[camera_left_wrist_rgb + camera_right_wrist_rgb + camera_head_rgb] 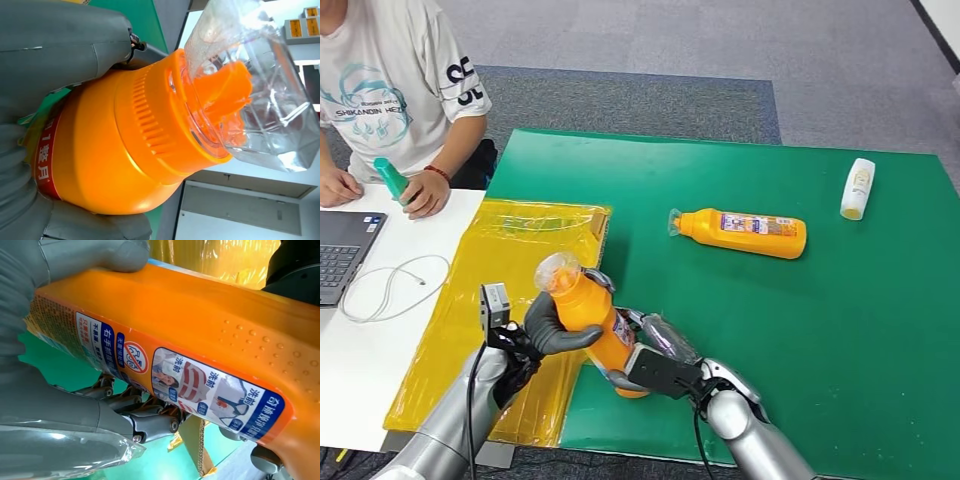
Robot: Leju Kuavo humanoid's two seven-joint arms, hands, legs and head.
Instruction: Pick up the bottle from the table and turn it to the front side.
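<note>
Bottle (586, 318), orange with a clear cap, sits tilted at lower centre of the head view, gripped by both hands above the green table (848, 330). Left hand (539, 335) wraps its shoulder; right hand (652, 365) clasps its base. Another orange bottle (743, 233) lies upper right.

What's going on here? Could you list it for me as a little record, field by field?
held bottle: orange bottle with clear cap, lifted and tilted
left hand: grips its upper part
right hand: holds its lower part
second orange bottle: lying on the green mat
white bottle: lying near the mat's far right corner
person: seated at the white table, holding a teal object
</note>
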